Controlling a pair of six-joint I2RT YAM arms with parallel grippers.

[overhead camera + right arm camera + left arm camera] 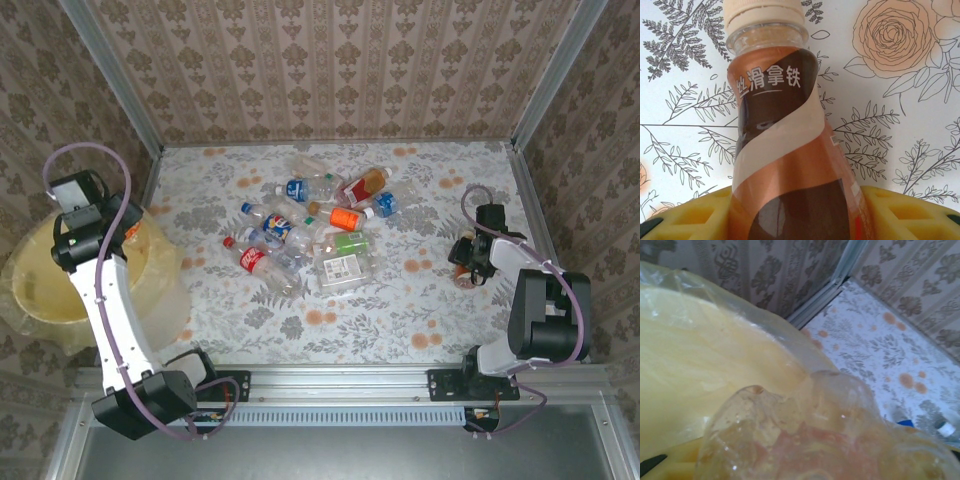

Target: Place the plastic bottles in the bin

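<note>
The left end effector (112, 232), closed on a clear plastic bottle (815, 440), hangs over the opening of the round pale-yellow bin (40, 295), so release could drop it inside, while the right end effector (800, 220) clamps a brown-labelled, cream-capped plastic bottle (785, 150) on the floral counter (420, 310).

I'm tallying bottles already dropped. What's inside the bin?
From overhead the bin shows bare yellow wall, with no bottle visible inside. The left arm covers its right side, and a held clear bottle blocks the wrist view of the bottom.
</note>
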